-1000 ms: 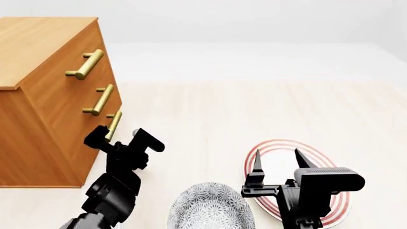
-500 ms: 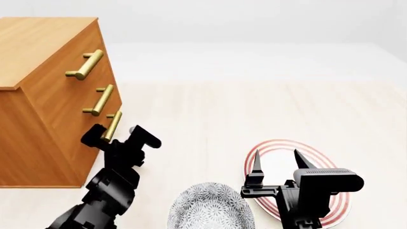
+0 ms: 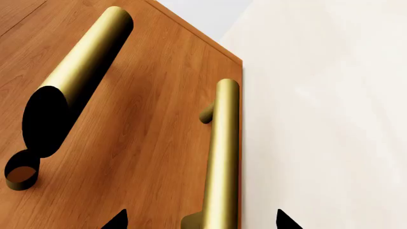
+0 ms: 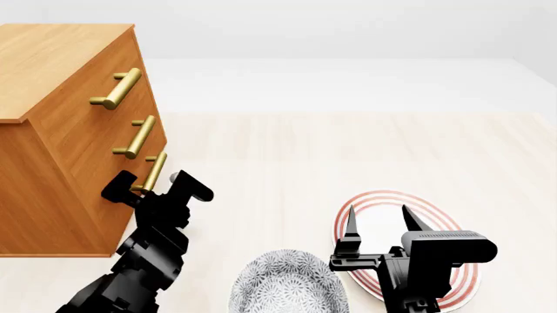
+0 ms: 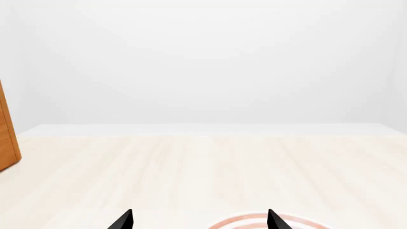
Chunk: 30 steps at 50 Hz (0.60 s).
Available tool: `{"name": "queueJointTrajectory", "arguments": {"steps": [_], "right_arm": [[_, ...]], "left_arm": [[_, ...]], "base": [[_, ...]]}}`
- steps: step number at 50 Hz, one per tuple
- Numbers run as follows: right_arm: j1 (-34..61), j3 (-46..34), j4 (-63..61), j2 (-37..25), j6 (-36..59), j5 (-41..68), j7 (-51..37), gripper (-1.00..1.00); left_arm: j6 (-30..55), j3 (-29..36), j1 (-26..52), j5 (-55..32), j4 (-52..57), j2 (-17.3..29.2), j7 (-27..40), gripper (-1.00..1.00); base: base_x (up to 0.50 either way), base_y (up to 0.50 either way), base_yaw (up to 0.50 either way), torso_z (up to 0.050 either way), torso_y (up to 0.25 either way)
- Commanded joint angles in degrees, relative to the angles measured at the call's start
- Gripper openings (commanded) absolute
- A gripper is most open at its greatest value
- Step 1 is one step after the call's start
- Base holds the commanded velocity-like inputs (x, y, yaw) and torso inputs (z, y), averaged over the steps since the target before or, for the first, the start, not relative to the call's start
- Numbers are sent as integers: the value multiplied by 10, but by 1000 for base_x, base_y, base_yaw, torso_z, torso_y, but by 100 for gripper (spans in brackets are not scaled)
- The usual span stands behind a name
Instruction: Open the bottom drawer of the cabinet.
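Note:
The orange-brown cabinet [image 4: 52, 98] stands at the left with three brass handles. The bottom drawer [image 4: 122, 202] is the lowest, closed, with its brass bar handle [image 4: 155, 171]. My left gripper [image 4: 152, 184] is open, its jaws on either side of that handle's lower end, not closed on it. In the left wrist view the bottom handle [image 3: 222, 157] runs between the two black fingertips [image 3: 117, 220]; the left gripper [image 3: 200, 222] is open around it. The middle handle [image 3: 76, 90] shows beside it. My right gripper [image 4: 379, 218] is open and empty above a plate; it is also open in the right wrist view [image 5: 198, 220].
A white plate with red rings [image 4: 452, 222] lies on the floor at the right, also in the right wrist view [image 5: 254, 222]. A grey patterned bowl [image 4: 287, 283] sits at the front centre. The cabinet's edge [image 5: 6, 138] shows in the right wrist view.
My left arm has moved up and left towards the cabinet, bringing the open jaws around the bottom handle. The right arm has barely moved.

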State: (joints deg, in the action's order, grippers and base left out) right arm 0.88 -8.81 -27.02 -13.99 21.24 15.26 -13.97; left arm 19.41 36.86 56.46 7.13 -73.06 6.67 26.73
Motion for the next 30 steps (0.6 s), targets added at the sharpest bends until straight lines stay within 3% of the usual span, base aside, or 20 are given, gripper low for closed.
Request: {"name": "queueJointTrajectory", "arguments": {"steps": [1,7,8,30], "right_arm": [[1,-2,-1,-3,0,3,-3,100],[2,-4,0,-4,-1,4,-5,100],[2,-4,1,-5,-1,4,-6,100],[0,-9,6,-8,-10,9,-10,100]], "left_arm": [[26,15,-4,-17,-19,9,3,100],[20,25,-4,-24,-19,9,5,100],[16,27,-5,-24,-19,10,8,-100],[8,55,-4,-40,-19,12,12,-100]], "base": [[0,0,0,0,0],[0,0,0,0,0],[0,0,0,0,0],[0,0,0,0,0]]}}
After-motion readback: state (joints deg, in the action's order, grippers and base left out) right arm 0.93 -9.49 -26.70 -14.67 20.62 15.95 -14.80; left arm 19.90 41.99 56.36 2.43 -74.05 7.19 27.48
